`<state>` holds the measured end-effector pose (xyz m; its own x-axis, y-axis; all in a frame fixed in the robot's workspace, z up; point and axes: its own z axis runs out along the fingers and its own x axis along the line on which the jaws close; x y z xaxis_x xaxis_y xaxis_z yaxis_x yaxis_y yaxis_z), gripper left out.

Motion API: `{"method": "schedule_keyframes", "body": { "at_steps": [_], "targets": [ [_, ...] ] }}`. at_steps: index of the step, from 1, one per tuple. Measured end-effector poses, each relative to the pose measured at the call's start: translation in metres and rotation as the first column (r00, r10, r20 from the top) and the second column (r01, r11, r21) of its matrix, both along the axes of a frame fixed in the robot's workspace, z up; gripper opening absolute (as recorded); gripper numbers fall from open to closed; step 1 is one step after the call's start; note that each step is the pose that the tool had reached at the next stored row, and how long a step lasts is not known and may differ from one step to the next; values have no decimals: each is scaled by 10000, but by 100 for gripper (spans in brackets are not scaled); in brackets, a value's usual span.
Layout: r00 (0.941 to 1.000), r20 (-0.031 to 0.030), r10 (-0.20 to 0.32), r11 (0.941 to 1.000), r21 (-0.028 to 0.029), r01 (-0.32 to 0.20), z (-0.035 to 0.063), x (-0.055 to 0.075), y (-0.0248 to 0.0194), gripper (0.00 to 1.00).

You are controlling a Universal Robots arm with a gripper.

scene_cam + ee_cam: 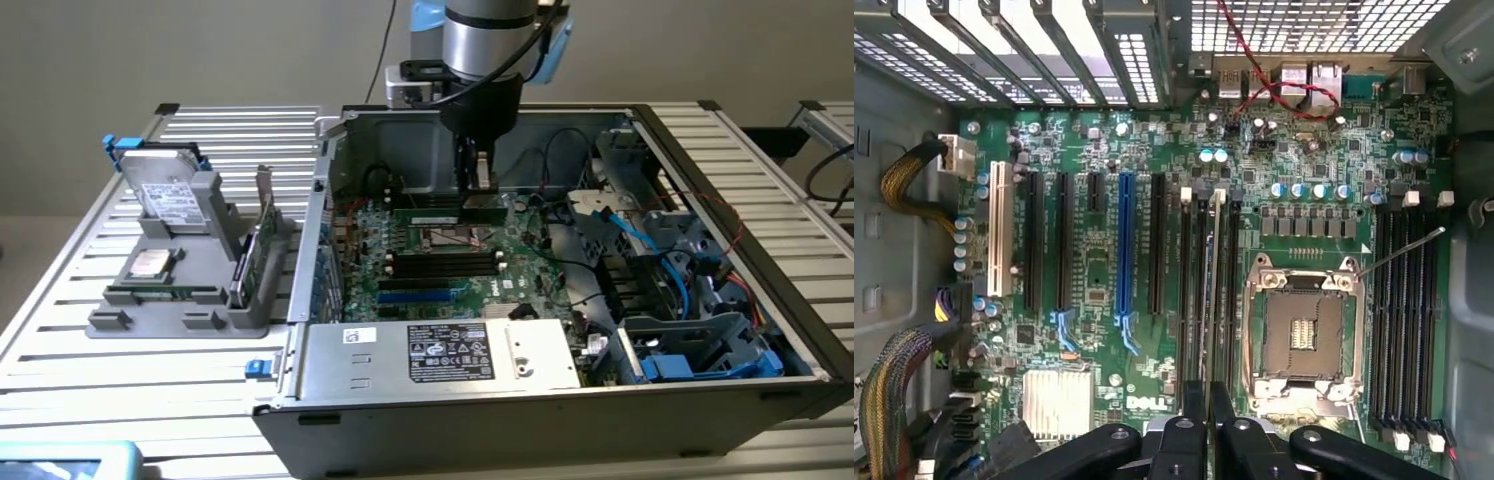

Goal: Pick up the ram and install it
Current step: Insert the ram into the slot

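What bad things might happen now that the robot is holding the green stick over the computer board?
The gripper holds the ram stick edge-on over narrow black slots that lie close together. If it is slightly off line, it might jam or press in crooked.
The open processor socket lies right beside those slots, so a slip might hit its delicate contacts.

A plain beige wall (200, 50) stands behind a slatted aluminium table (147, 385) under even light.
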<state>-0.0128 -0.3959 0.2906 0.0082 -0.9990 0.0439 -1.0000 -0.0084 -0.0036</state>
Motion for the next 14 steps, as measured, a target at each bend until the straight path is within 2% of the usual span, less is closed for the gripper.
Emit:
{"method": "schedule_keyframes", "body": {
  "at_steps": [4,6,10,12,14],
  "targets": [
    [10000,3,-11,9999,-121,11,-38,0,0,14],
    [10000,2,-11,9999,-148,11,-61,0,4,14],
    [10000,3,-9,9999,-155,9,-76,0,8,14],
    [10000,3,-11,9998,-204,11,-87,0,16,14],
    [10000,4,-10,9996,-289,10,-97,0,29,14]
  ]
}}
